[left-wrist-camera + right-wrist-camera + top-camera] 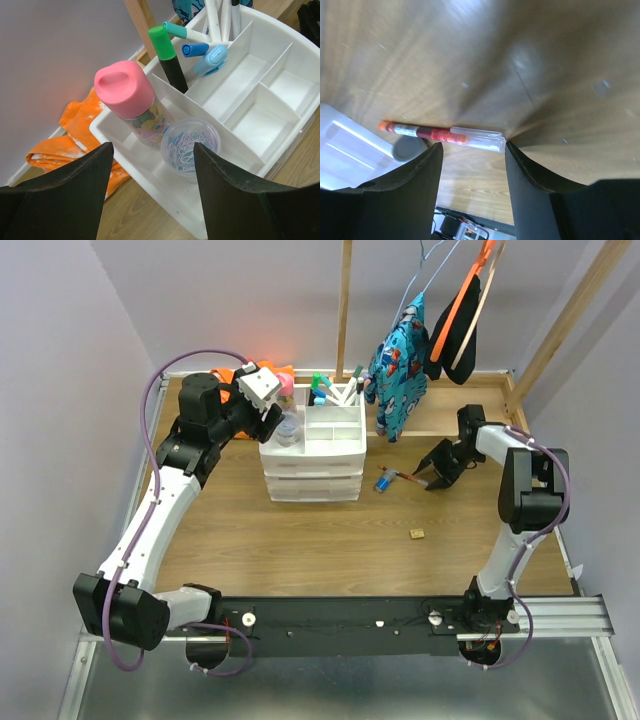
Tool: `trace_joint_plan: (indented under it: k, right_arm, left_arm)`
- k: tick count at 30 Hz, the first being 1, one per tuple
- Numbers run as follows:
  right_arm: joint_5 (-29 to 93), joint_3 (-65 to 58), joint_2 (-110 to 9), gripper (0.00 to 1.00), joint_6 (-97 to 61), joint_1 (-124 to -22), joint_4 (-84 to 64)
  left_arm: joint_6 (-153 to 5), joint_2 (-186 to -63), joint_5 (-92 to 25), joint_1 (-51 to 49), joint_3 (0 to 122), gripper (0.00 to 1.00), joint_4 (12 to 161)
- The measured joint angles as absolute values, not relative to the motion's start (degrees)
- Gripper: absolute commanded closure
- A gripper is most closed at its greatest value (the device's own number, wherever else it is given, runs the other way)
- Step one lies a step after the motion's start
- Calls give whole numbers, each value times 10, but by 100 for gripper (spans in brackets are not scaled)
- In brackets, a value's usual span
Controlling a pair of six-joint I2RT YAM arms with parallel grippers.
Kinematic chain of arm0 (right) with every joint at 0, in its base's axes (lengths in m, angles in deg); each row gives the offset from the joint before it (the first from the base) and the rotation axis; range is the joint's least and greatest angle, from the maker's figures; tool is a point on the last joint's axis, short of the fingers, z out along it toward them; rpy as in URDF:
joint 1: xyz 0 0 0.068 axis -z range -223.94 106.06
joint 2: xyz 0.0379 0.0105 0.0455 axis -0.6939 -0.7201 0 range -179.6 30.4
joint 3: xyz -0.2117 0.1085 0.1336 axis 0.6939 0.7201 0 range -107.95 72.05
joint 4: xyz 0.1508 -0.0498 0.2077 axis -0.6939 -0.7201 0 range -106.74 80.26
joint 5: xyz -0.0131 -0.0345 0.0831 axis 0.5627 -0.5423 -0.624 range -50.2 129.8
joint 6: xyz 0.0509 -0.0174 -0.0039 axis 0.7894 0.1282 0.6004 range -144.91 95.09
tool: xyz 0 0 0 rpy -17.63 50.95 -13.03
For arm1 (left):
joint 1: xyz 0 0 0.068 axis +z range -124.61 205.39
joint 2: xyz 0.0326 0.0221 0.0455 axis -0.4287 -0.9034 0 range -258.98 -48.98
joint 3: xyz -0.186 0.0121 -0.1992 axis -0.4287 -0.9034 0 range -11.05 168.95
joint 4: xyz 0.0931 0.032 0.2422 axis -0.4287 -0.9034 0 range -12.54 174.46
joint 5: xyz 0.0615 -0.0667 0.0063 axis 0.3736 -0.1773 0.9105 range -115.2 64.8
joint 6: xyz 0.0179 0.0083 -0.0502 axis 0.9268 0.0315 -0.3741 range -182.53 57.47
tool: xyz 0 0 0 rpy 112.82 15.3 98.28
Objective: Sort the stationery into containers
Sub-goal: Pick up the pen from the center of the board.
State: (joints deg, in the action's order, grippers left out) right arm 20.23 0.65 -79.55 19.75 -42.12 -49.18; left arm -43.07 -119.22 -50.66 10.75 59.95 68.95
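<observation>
In the top view, the pen (pixel 400 477) lies on the worktop (pixel 300 540) right of centre, near the drawer unit (pixel 312 480). In the left wrist view, my left gripper (pixel 152 150) hangs wide and empty over the tray (pixel 260 75). In the right wrist view, my right gripper (pixel 472 146) is parted and holds nothing; the pen (pixel 445 135) at centre seems light, stiff and slippery, so I would take its middle.

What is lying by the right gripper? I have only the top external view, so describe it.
Observer: An orange-red pen with a clear plastic cap lies flat on the wooden table, just beyond the open right gripper.
Operator: Check the left gripper.
Observer: The left gripper is open and empty, facing an end compartment of the white plastic divided tray.
Operator: List what is in it.
Observer: A clear jar with a pink lid and a round clear tub of pastel paper clips, side by side.
</observation>
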Motion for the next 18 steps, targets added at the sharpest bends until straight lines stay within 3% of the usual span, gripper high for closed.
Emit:
trace_joint_plan:
  k: [18]
  right_arm:
    - [215,-53,-840,46,190,-421,-495]
  left_arm:
    - [-431,-1193,-503,108,600,26,689]
